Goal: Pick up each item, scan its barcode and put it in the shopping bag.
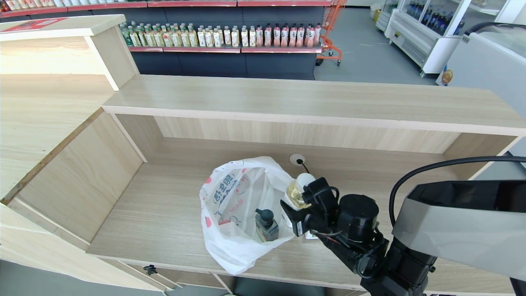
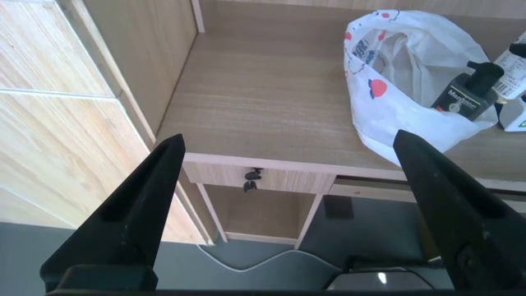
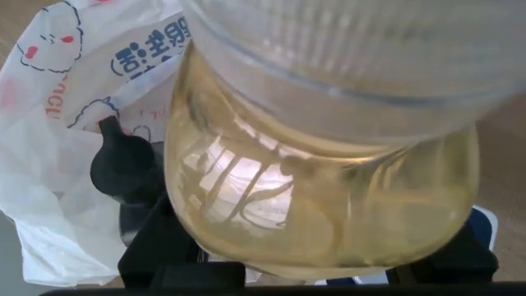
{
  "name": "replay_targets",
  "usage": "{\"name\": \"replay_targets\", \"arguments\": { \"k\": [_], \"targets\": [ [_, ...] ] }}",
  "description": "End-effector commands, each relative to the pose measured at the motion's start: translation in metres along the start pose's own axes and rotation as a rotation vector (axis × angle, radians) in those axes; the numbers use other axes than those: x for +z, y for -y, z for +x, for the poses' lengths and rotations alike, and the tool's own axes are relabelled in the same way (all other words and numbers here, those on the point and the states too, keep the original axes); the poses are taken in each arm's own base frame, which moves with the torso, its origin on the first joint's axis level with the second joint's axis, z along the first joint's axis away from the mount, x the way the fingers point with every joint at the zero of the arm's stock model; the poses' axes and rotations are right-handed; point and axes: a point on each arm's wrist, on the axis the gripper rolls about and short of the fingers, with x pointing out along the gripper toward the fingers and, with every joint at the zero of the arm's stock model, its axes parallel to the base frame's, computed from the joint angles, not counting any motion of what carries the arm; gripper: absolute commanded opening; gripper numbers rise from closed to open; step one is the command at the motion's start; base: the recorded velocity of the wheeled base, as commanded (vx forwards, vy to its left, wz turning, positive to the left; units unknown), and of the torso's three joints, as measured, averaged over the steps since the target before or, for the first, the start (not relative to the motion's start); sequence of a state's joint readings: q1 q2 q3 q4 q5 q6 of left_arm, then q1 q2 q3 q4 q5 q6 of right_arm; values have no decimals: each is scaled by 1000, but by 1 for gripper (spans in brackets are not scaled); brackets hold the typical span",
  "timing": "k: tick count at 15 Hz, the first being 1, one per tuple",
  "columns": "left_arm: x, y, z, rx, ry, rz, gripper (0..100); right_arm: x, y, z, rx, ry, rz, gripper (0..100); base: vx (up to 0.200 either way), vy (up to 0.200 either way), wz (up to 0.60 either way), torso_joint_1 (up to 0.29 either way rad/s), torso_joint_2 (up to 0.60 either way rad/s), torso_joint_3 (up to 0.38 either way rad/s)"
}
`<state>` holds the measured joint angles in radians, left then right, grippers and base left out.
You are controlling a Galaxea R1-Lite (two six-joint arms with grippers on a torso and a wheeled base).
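The right claw pinches the yellow bottle, cap up, just beside the right rim of the shopping bag; its mouth lies to the left. The left claw is spread.

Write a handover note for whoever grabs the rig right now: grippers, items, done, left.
Right gripper: shut on the bottle of yellow liquid, held at the right rim of the open shopping bag.
Left gripper: open and empty, out past the counter's front edge, left of the bag.
Done: the dark pump bottle stands inside the bag.
Left: put the held bottle into the bag; I cannot tell whether it has been scanned. A white item lies on the counter beside the bag, partly hidden, so check it.
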<state>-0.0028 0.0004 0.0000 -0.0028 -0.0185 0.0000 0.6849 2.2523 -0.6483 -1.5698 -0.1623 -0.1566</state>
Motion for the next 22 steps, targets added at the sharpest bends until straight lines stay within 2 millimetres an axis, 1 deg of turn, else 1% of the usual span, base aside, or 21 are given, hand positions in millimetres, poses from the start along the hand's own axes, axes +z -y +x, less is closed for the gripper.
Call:
{"name": "replay_targets", "arguments": {
  "k": [1,2,5,8,10,11,20,22],
  "targets": [
    [0,0,0,0,-1,0,100,2,2,2,-3,11,7,0,0,0,0,0,0,0],
    [0,0,0,0,-1,0,100,3,2,1,1,14,13,0,0,0,0,0,0,0],
    [0,0,0,0,-1,0,100,20,3,1,12,68,25,0,0,0,0,0,0,0],
    [0,0,0,0,-1,0,100,31,9,-6,5,92,26,0,0,0,0,0,0,0],
    [0,0,0,0,-1,0,100,30,13,-6,0,91,2,0,0,0,0,0,0,0],
    [0,0,0,0,-1,0,100,27,17,-8,-9,74,-20,0,0,0,0,0,0,0],
    [0,0,0,0,-1,2,100,25,13,-8,-2,68,-33,0,0,0,0,0,0,0],
    [0,0,0,0,-1,2,100,26,14,-7,-2,73,-32,0,0,200,0,0,5,2]
  ]
}}
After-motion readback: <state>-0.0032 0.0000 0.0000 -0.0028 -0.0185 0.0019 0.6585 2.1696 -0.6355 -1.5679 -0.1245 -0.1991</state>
